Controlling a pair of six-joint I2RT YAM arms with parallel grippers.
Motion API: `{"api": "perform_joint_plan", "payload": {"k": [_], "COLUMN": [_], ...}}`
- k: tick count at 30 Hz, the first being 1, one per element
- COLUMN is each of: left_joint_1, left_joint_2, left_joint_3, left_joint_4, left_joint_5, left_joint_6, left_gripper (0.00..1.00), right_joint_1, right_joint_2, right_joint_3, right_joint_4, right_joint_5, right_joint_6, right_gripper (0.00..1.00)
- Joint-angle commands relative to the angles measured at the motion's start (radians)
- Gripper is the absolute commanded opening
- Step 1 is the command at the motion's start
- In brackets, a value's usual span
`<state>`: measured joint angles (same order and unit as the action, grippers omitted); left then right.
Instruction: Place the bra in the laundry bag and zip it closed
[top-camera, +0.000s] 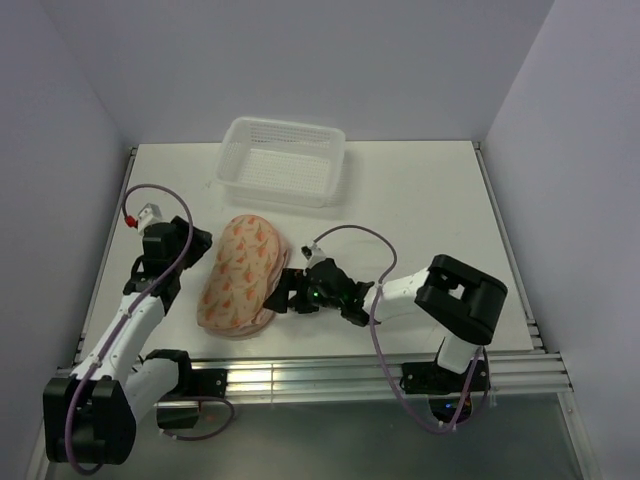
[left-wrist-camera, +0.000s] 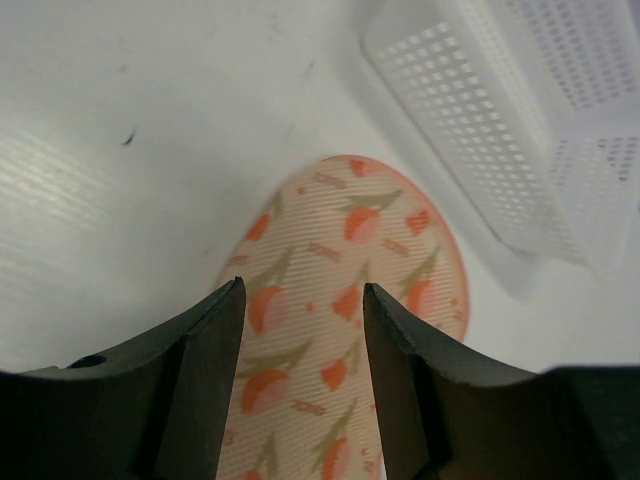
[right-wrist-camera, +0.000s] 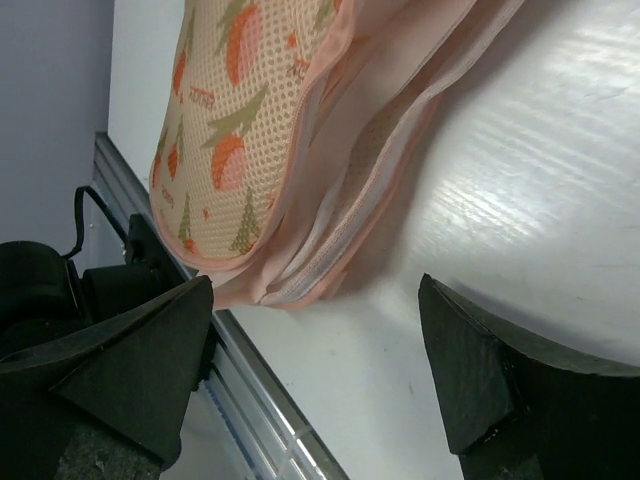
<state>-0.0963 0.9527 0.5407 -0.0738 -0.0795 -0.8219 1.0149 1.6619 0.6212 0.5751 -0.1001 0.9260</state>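
With the bra out of sight, likely inside the peanut-shaped peach orange-printed fabric laundry bag (top-camera: 240, 275), left gripper (left-wrist-camera: 303, 292) and right gripper (right-wrist-camera: 317, 290) both gape empty, so finishing its right-edge zipper (right-wrist-camera: 345, 235) seems next.

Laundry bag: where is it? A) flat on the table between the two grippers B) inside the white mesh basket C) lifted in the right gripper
A: the laundry bag lies on the table between the open left gripper and right gripper; the mesh basket stands apart behind it.
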Motion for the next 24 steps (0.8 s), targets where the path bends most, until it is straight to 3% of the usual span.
{"api": "perform_joint_plan", "payload": {"k": [1, 6, 13, 14, 16, 17, 20, 23, 24], "left_joint_1": [0.035, 0.038, 0.038, 0.038, 0.035, 0.035, 0.021, 0.02, 0.02], "left_joint_2": [0.007, 0.07, -0.009, -0.02, -0.07, -0.11, -0.175, -0.183, -0.181], "left_joint_3": [-0.053, -0.171, -0.234, -0.239, -0.257, -0.257, -0.24, -0.206, -0.19], "left_joint_4": [0.018, 0.101, 0.077, 0.045, 0.029, -0.004, -0.038, -0.055, -0.061], "left_joint_5": [-0.017, 0.024, 0.056, 0.066, 0.072, 0.072, 0.043, 0.038, 0.035], "left_joint_6": [0.044, 0.017, 0.01, 0.007, 0.01, 0.013, 0.013, 0.018, 0.023], "left_gripper": [0.57, 0.55, 0.47, 0.47, 0.47, 0.47, 0.49, 0.55, 0.56], "right_joint_1": [0.027, 0.033, 0.025, 0.024, 0.017, 0.008, -0.016, -0.041, -0.064], "right_joint_2": [0.044, 0.13, 0.214, 0.217, 0.217, 0.214, 0.176, 0.089, 0.037], "right_joint_3": [0.051, 0.103, 0.184, 0.184, 0.172, 0.164, 0.114, 0.072, 0.069], "right_joint_4": [0.123, 0.109, 0.091, 0.091, 0.092, 0.092, 0.088, -0.038, -0.151], "right_joint_5": [-0.032, -0.033, -0.01, -0.009, 0.002, -0.004, -0.071, -0.151, -0.167], "right_joint_6": [0.042, 0.069, 0.085, 0.091, 0.091, 0.085, 0.039, -0.098, -0.149], "right_gripper": [0.91, 0.88, 0.7, 0.51, 0.38, 0.24, 0.11, 0.07, 0.07]}}
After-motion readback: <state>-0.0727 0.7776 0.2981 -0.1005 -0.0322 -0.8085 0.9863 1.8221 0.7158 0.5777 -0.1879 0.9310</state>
